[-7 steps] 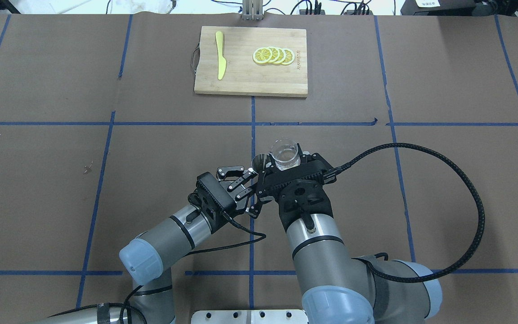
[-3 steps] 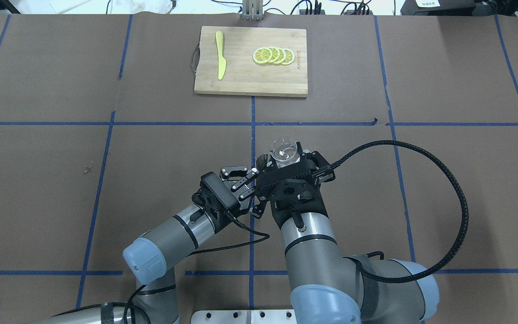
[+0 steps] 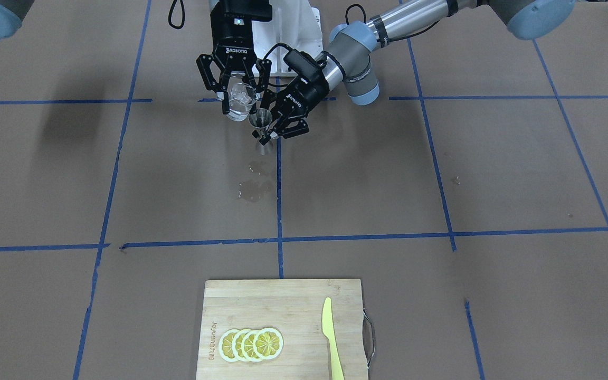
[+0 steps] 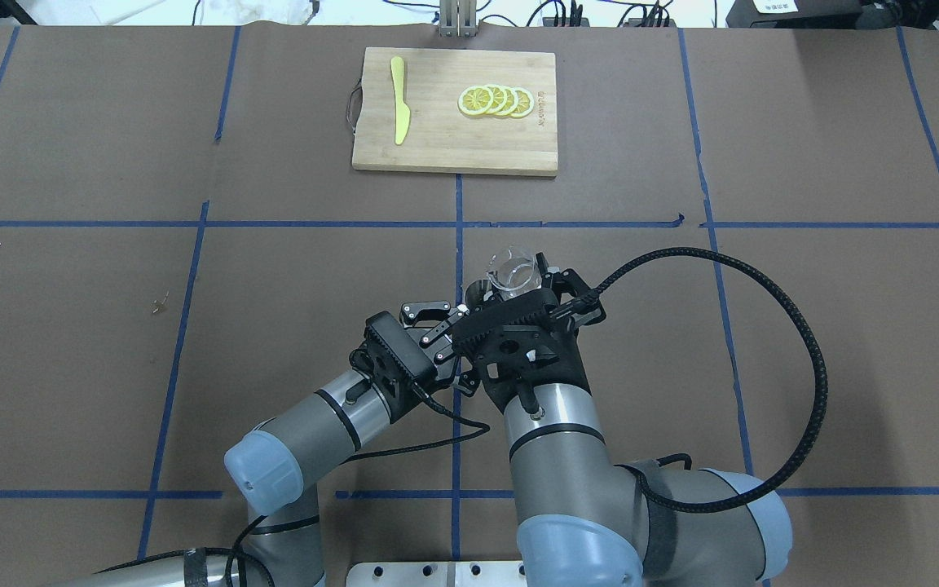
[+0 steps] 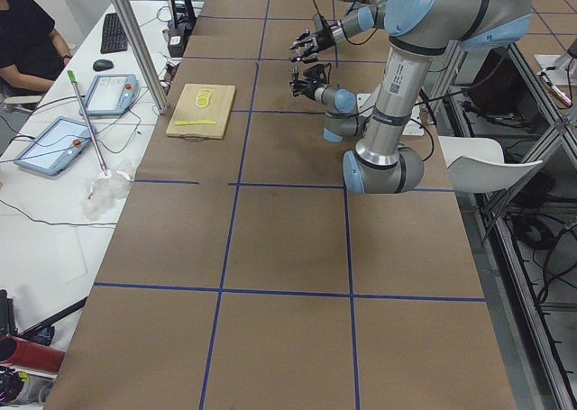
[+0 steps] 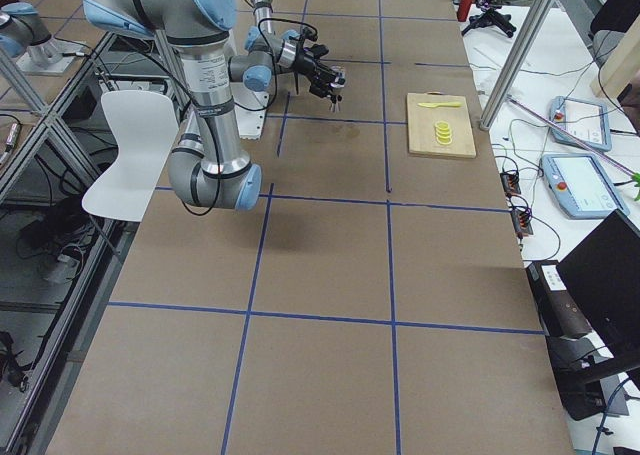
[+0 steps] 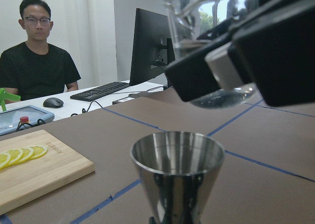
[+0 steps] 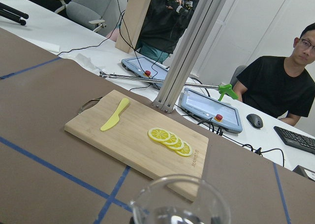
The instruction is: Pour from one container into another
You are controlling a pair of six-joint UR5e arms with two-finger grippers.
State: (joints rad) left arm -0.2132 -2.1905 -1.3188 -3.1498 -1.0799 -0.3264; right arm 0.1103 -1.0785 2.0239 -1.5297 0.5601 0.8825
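We are seeing a brown worktop (image 4: pixel 70 326) gridded blue. The glass cup (image 4: pixel 513 272) is looking clear, the jigger (image 7: pixel 177 175) grey.

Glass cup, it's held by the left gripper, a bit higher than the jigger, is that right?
Not quite: the right gripper holds the glass cup, a bit higher than the jigger. The overhead view shows which gripper it is.

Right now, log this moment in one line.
left jaws: shut on jigger | right jaws: shut on glass cup | cup: tilted, above and beside jigger | stream: none seen | table: wet patch
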